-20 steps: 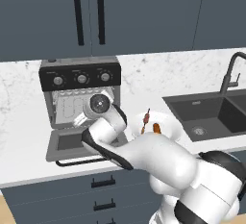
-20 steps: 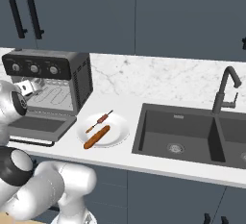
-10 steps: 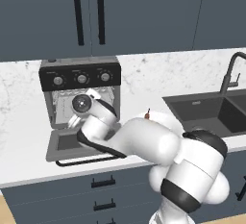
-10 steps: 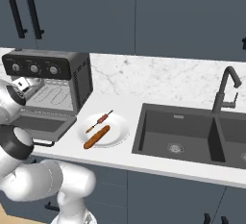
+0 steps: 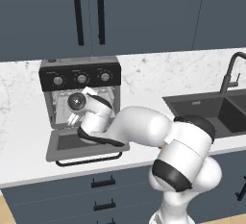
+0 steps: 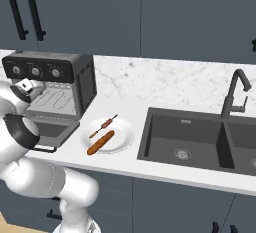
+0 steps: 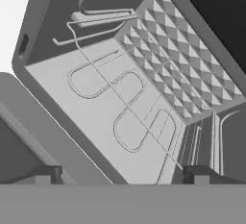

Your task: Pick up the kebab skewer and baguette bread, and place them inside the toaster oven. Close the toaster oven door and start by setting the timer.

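Skewer and bread are lying on the plate in the right base view, beside the open oven. Hand view: the gripper is hovering, tips spread and empty, over the oven rack, so it should be swinging back toward the plate, aiming for the skewer's stick.

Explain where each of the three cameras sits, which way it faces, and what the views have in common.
Left base view: behind the arm on its left, looking forward and down at the toaster oven with its door dropped open; the white arm rises from lower right.
Right base view: behind on the right, facing the same counter; plate with kebab skewer and baguette bread; arm at lower left.
Hand view: on the hand, looking into the oven at the wire rack; open gripper at bottom.
Shared: oven and open door.
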